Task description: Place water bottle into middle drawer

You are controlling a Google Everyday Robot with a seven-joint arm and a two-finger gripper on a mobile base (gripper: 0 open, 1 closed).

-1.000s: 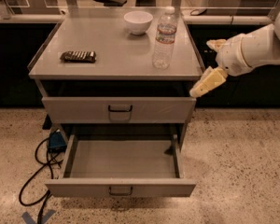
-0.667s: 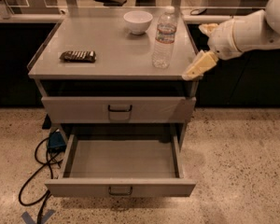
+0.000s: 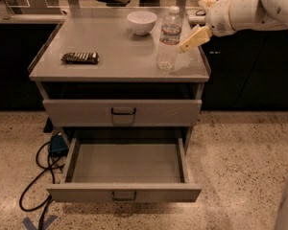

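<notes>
The water bottle (image 3: 169, 38) stands upright on the cabinet top (image 3: 110, 61) near its right edge, clear with a white cap. My gripper (image 3: 199, 21) is just right of the bottle at its upper half, open, with one pale finger (image 3: 194, 38) close to the bottle but apart from it. The middle drawer (image 3: 127, 163) is pulled out below and holds nothing; its front panel with a dark handle (image 3: 124, 195) faces me. The matching grey drawer (image 3: 122, 112) above it is slightly open.
A white bowl (image 3: 141, 22) stands behind and left of the bottle. A dark flat packet (image 3: 80, 57) lies on the left of the top. Black cables (image 3: 36, 178) and a blue box (image 3: 57, 144) lie on the floor left of the cabinet.
My gripper has moved up and to the left, from beside the cabinet's right edge to close beside the bottle. The bottle and the drawer have not moved.
</notes>
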